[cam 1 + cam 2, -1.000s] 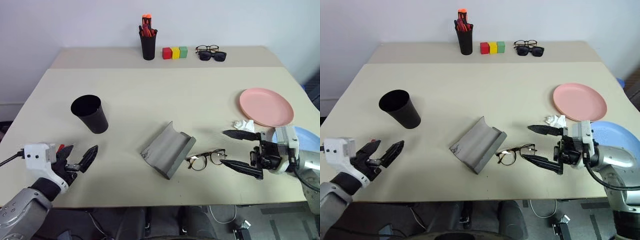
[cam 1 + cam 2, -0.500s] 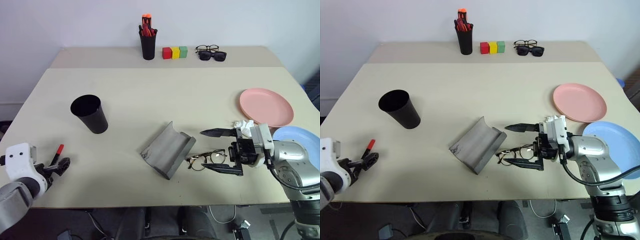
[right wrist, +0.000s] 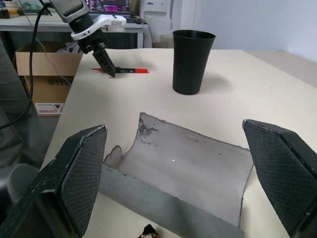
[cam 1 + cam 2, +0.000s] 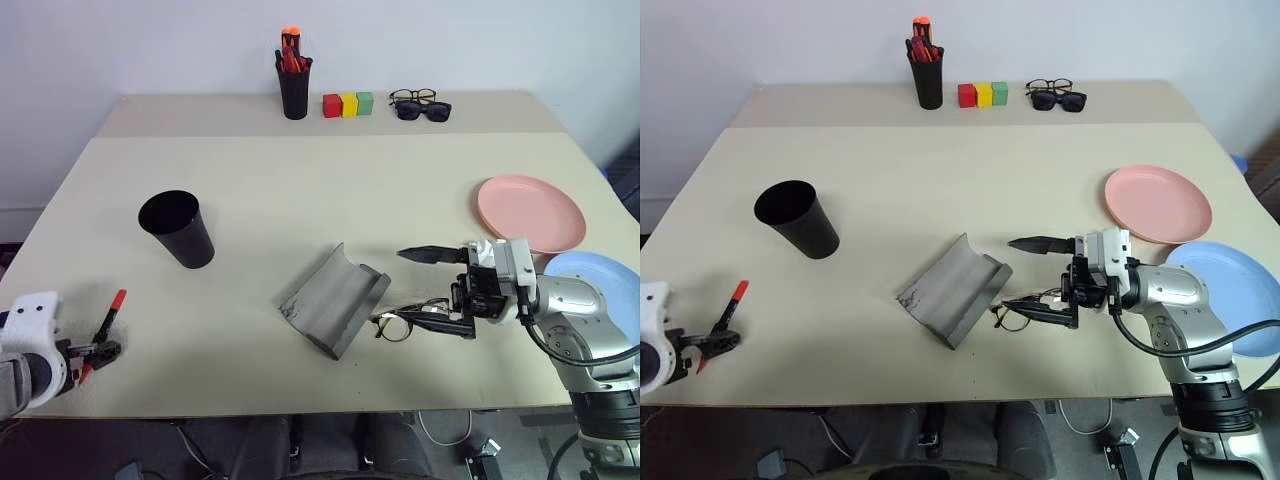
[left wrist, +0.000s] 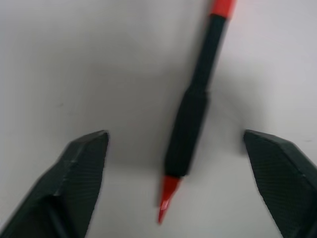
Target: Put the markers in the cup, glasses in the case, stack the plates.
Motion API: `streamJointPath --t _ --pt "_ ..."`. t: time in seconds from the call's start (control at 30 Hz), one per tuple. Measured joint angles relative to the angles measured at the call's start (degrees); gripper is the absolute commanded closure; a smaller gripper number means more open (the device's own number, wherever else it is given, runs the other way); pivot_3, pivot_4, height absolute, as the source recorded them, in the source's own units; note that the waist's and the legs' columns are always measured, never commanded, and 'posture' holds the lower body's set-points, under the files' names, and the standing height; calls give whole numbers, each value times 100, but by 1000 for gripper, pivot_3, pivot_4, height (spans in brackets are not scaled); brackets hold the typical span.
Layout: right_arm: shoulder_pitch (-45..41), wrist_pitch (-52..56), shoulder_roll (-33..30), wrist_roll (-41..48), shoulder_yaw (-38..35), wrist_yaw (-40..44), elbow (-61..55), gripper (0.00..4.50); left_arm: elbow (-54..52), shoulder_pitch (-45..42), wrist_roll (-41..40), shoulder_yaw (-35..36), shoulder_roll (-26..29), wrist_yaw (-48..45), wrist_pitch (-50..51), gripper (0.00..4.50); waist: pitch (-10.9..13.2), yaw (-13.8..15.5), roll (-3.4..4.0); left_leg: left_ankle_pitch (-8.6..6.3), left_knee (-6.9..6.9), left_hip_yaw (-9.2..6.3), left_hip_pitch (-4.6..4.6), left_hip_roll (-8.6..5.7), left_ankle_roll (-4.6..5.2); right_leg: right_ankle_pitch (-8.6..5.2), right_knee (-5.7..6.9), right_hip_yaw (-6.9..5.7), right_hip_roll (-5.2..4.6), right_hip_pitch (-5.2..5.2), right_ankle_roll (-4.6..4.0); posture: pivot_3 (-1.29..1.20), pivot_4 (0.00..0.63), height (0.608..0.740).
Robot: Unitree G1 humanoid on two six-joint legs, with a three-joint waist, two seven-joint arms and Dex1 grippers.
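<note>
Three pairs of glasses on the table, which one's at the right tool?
The thin-rimmed clear glasses beside the open grey case, at the right tool. The other two pairs lie at the far edge.

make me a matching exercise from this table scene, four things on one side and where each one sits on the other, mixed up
Things:
1. red marker
2. glasses
3. pink plate
4. black cup

Places:
A. standing upright on the table's left half, apart from the open case
B. lying flat near the table's front left corner, between the left end effector's open fingers
C. on the table's right side, just behind the light blue plate
D. beside the open case, at the right end effector

Pairs: 1-B, 2-D, 3-C, 4-A
</note>
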Motion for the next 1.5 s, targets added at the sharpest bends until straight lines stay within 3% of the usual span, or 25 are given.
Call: streamJointPath --t 0.17,0.23,0.37,0.53,0.7,0.83,0.97,1.27,1.5 --pt "72 1 -5 -1 -6 -103 -10 0 -59 -337 -15 -261 -76 -28 220 3737 -10 2 21 3 -18 8 10 -6 -4 0 0 1 -11 0 0 0 150 740" --pt "82 1 -6 -2 -6 -130 -10 0 -86 -390 26 -298 -181 13 218 4472 -19 4 36 6 -37 17 28 -11 -8 0 -1 5 -17 5 0 0 150 740" --pt "89 2 -36 -1 -15 -198 -11 0 -677 -402 808 -722 -360 -309 -282 4472 -21 50 39 14 -65 25 49 -11 -21 -1 -10 5 -21 16 -2 0 150 740" --pt "87 3 -75 -1 -54 -277 -10 0 -1603 -414 2748 -1291 -604 -1405 -2452 4472 -23 15 22 14 -78 37 47 -11 -21 -4 -25 7 -22 15 -12 0 150 740" --pt "87 3 -112 -4 -241 -391 3 0 -1123 -796 3524 -1036 -1167 -2186 -3757 4472 -21 -20 20 16 -91 43 44 -3 -19 -3 -18 6 -17 17 -9 0 150 740" --pt "101 3 -135 -6 -318 -448 10 0 -434 -1429 3647 -520 -1303 -2344 -4074 4472 -19 -16 15 23 -82 43 40 -2 0 -1 -17 5 -16 19 -6 0 150 740" --pt "100 4 -196 -7 -418 -488 53 0 -163 -1750 3900 -457 -1384 -2423 -4225 4472 -20 4 12 18 -69 44 40 -5 8 5 -18 5 -20 26 4 0 150 740" --pt "110 4 -291 -7 -486 -534 105 0 -205 -2340 4139 -519 -2041 -2479 -4499 4472 -16 27 -5 20 -72 43 40 -5 7 9 -16 4 -18 26 11 0 150 740" --pt "127 9 -292 -7 -492 -612 104 0 -250 -2951 4071 -442 -2241 -2431 -4664 4472 -12 44 -18 21 -65 43 40 -5 8 10 -14 3 -16 30 13 0 150 740"
